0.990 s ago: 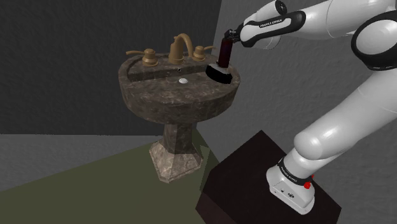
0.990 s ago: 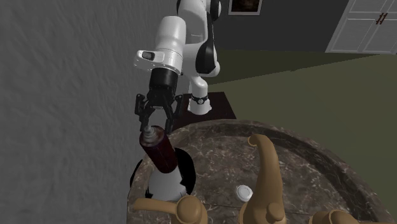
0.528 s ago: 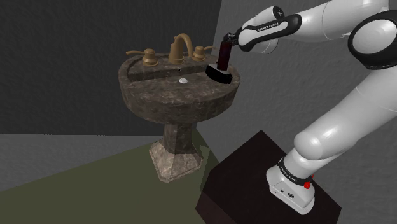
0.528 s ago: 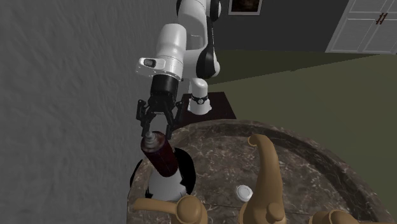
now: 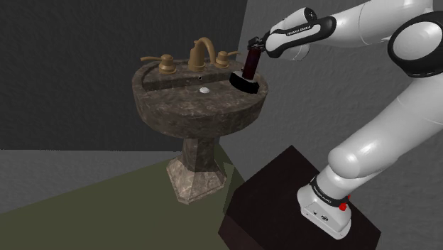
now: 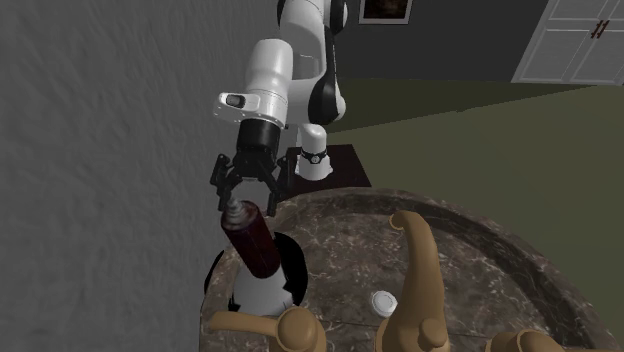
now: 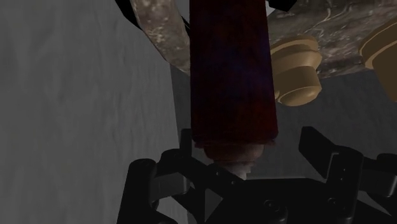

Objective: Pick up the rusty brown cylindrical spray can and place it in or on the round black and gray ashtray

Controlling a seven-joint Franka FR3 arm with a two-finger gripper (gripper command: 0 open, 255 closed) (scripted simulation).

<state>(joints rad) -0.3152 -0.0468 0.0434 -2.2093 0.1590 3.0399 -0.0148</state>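
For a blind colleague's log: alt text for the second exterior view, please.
A dark red spray can stands in a round ashtray on the rim of a marbled sink; the black gripper hovers at its cap, jaws open.

The sink (image 5: 199,106) looked like smooth dark stone, mottled brown and grey (marble, by its veining), while the faucet (image 5: 202,51) had a dull brass-coloured finish. The spray can (image 6: 252,240) was matt, blotchy rust-brown. The arm (image 5: 369,142) shone glossy white; the gripper (image 6: 246,203) was matt black, the wall (image 6: 100,150) rough grey.
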